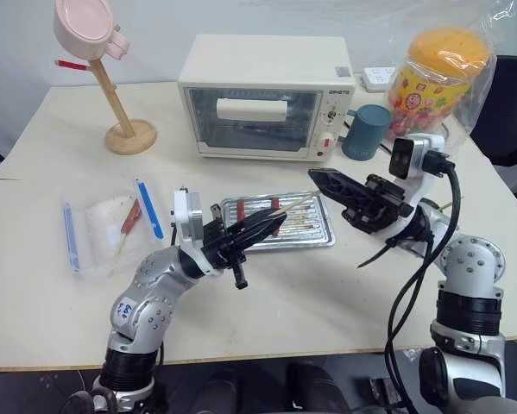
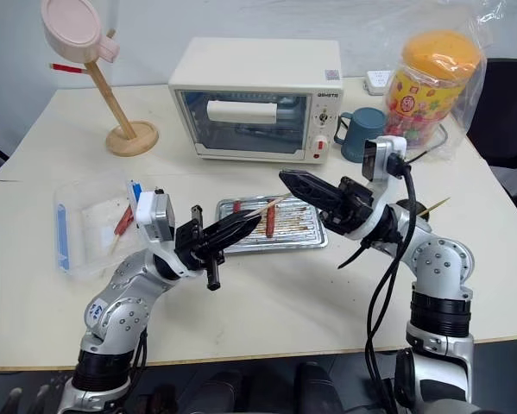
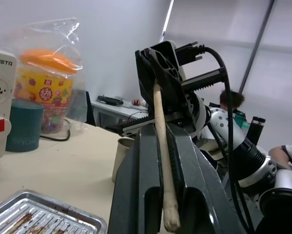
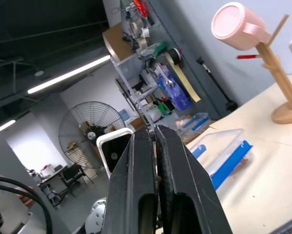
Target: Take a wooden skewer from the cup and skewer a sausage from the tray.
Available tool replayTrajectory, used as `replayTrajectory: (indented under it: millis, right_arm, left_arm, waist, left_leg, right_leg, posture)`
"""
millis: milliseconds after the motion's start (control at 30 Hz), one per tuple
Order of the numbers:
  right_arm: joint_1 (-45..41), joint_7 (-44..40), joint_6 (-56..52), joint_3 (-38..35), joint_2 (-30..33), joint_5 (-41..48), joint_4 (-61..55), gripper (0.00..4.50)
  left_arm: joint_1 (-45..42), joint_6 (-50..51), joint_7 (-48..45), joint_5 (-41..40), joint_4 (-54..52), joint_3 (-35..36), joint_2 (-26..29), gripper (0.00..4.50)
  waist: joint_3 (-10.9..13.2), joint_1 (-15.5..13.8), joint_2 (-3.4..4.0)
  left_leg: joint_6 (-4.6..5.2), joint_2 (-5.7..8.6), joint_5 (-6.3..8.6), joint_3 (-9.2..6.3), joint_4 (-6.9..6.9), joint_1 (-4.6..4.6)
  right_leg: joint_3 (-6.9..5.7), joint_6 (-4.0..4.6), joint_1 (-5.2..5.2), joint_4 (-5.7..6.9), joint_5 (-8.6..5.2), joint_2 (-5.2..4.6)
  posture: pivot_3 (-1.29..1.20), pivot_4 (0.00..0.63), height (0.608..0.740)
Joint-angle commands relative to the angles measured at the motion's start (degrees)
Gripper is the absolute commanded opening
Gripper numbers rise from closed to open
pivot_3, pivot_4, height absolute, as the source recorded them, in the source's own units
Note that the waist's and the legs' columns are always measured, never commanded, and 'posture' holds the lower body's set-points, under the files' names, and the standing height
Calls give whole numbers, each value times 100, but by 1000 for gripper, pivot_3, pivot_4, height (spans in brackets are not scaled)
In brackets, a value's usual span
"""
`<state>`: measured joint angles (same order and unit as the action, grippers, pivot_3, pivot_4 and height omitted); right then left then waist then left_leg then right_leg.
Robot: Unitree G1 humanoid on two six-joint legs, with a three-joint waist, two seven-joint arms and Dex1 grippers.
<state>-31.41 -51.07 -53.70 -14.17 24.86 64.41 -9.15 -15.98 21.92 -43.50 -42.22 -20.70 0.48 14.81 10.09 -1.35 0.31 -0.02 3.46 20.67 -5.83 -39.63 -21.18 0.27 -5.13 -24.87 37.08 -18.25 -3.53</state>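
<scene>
The wooden skewer (image 3: 161,141) is pinched between the two black fingers of the left gripper (image 1: 271,222), whose jaws are pressed together on it. The stick runs along the fingers and out past their tips, slanting up over the tray (image 1: 320,235) toward the right gripper (image 1: 320,178). In the left wrist view its far end sits against the right gripper's fingertips; whether they clamp it I cannot tell, though in the right wrist view those fingers (image 4: 177,170) stand almost together with a thin slit between them. A sausage (image 2: 269,221) lies in the tray, under the skewer and just past the left fingertips. The cup (image 3: 122,153) stands on the table beyond the tray, beneath the right arm. Behind the tray sit a toaster oven (image 1: 262,95) and a teal mug (image 1: 367,132).
</scene>
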Motion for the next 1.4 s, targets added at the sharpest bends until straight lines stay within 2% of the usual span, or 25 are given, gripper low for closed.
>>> replayTrajectory:
  millis: [33,100,267,433,467,567,633,667,767,800,900,1000,1133,1200,1400]
  right_arm:
    - [366,-475,576,117,527,-592,-592,1224]
    - [802,-977,1157,304,966,-1213,-935,1772]
    - [1916,-1466,2131,259,1436,-1982,-1269,3044]
    - [3075,-1730,3057,39,1658,-2641,-1202,4319]
    - [3273,-1773,3249,-18,1660,-2753,-1139,4413]
    - [3628,-1753,3714,-109,1589,-3017,-942,4413]
    - [3658,-1602,4006,-114,1496,-3192,-876,4413]
    - [3483,-1277,4026,-8,1390,-3350,-940,4413]
    - [2748,-62,2977,602,1371,-3942,-1267,4413]
    - [2389,204,2533,807,1239,-3778,-1399,4413]
    - [1534,633,1731,1258,878,-3494,-1588,4413]
    - [819,1019,1054,1891,659,-3774,-1477,4413]
    - [18,1736,456,2552,327,-4408,-888,4413]
    - [-262,2209,207,2597,47,-4651,-553,4413]
    - [-611,2748,332,2693,-536,-5088,27,4413]
  left_arm:
    - [176,-93,-31,-73,-271,456,362,0]
    - [573,-157,-114,-20,-261,835,680,0]
    - [1655,-251,-186,-98,-398,1569,1112,0]
    - [2707,-400,-50,-88,-624,2132,1123,0]
    - [2908,-438,-21,-87,-669,2208,1073,0]
    - [3430,-594,-3,-15,-685,2339,917,0]
    - [3654,-704,21,46,-653,2393,838,0]
    - [3726,-782,46,100,-590,2430,807,0]
    - [3785,-886,63,146,-460,2478,794,0]
    - [3750,-872,69,121,-450,2474,810,0]
    - [3613,-841,109,103,-424,2427,856,0]
    - [3469,-802,160,98,-426,2353,873,0]
    - [3365,-769,217,122,-444,2244,872,0]
    - [3360,-772,228,140,-455,2198,869,0]
    - [3396,-818,252,180,-451,2126,853,0]
  waist:
    - [0,-2,0]
    - [0,-3,0]
    - [-2,-1,-3]
    - [-1,-33,-10]
    - [-1,-37,-10]
    - [-1,-30,-11]
    - [-1,-19,-11]
    - [-1,-14,-11]
    - [-2,27,-10]
    - [-3,31,-8]
    - [-3,16,-8]
    - [-3,-24,-9]
    - [-6,2,-15]
    - [-7,12,-15]
    - [-7,47,-15]
  left_leg:
    - [0,0,0,0,0,0]
    - [0,0,0,1,5,-1]
    - [1,-3,0,7,27,5]
    - [5,-2,1,6,31,15]
    - [7,-1,0,6,31,20]
    - [9,-1,0,6,46,72]
    - [12,-6,5,5,71,112]
    - [13,-6,6,5,75,118]
    - [7,-15,7,6,74,121]
    - [6,-15,6,8,74,123]
    - [-1,-16,8,2,77,120]
    - [-2,-16,8,-5,74,92]
    - [4,-8,11,-2,66,84]
    - [4,-8,11,0,64,85]
    - [-1,-10,8,9,67,68]
  right_leg:
    - [-1,0,-1,-1,0,0]
    - [1,0,-3,-2,0,0]
    - [8,0,-10,-11,0,4]
    - [9,0,13,-26,0,0]
    - [9,-1,19,-25,0,-2]
    - [13,-2,68,-38,2,-2]
    - [11,0,111,-66,1,1]
    - [11,0,117,-72,1,2]
    - [13,1,116,-69,1,9]
    - [14,2,116,-65,1,8]
    - [10,12,108,-62,-5,9]
    - [3,13,84,-63,-5,8]
    - [4,12,81,-69,-4,3]
    - [5,11,81,-65,-4,3]
    - [12,14,41,-39,-5,7]
  posture:
    - [0,150,740]
    - [0,150,740]
    - [0,150,740]
    - [0,150,740]
    - [0,150,740]
    - [0,150,740]
    - [0,150,740]
    - [0,150,740]
    - [0,150,740]
    - [0,150,740]
    - [0,150,740]
    - [0,150,740]
    - [0,150,740]
    - [0,150,740]
    - [0,150,740]
